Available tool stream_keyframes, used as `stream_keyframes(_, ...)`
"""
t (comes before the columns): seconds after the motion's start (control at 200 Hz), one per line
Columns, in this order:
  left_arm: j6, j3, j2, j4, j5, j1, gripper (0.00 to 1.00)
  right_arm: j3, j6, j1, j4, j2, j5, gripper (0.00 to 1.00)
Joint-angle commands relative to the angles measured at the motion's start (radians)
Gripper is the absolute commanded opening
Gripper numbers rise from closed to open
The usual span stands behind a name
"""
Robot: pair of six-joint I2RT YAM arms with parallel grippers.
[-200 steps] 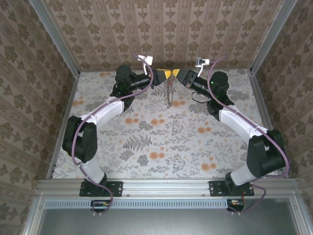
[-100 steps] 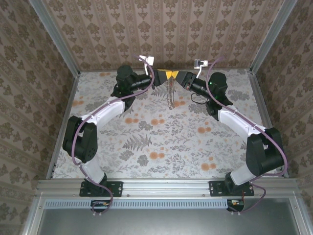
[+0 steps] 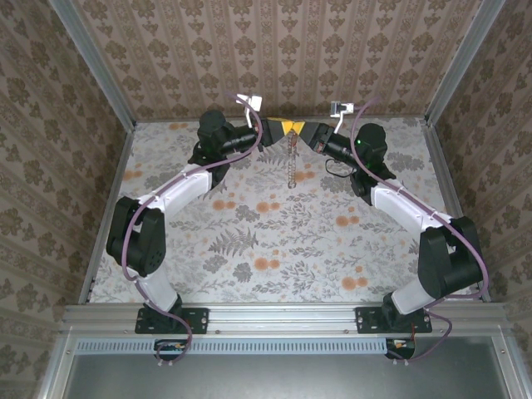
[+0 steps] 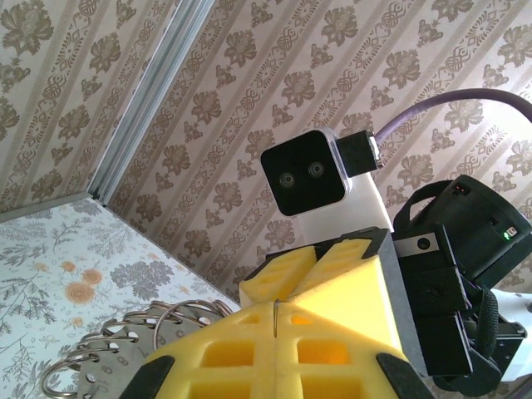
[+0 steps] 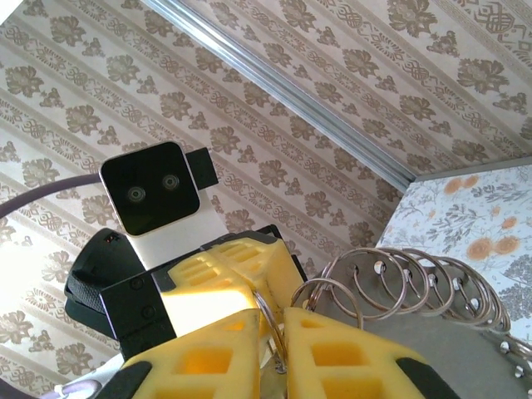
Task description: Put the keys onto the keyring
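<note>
table (image 3: 274, 241) | top — pale print of orange flowers (image 3: 268, 264) and grey ferns (image 3: 231, 241) | aluminium rail (image 3: 283, 312) at near edge

Even, soft indoor light; sharp views, faint shadows, no glare

Both arms are reaching toward the far centre. The left gripper (image 3: 278, 127) and right gripper (image 3: 305, 130) are meeting tip to tip. The left has its fingers closed on the keyring, and the right is closing on it (image 3: 289, 160).
</note>
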Motion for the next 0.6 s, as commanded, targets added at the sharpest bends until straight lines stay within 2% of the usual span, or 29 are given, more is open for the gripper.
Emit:
stream_keyframes(0.0, 0.022, 0.046, -0.034, 0.036, -0.003, -0.007, 0.0, -0.015, 0.005, 0.003, 0.035, 0.001, -0.028, 0.1)
stream_keyframes(0.06, 0.022, 0.046, -0.032, 0.036, -0.004, -0.007, 0.0, -0.018, 0.005, 0.003, 0.035, 0.001, -0.027, 0.05)
stream_keyframes(0.195, 0.023, 0.045, -0.032, 0.036, -0.002, -0.008, 0.0, -0.017, 0.005, 0.003, 0.037, 0.001, -0.028, 0.0)
stream_keyframes(0.41, 0.038, 0.054, -0.033, 0.015, 0.011, -0.007, 0.0, 0.002, -0.017, 0.004, 0.012, 0.002, -0.039, 0.0)
stream_keyframes(0.595, 0.124, 0.087, -0.062, -0.104, 0.035, 0.023, 0.29, 0.049, -0.131, -0.015, -0.12, -0.013, -0.084, 0.0)
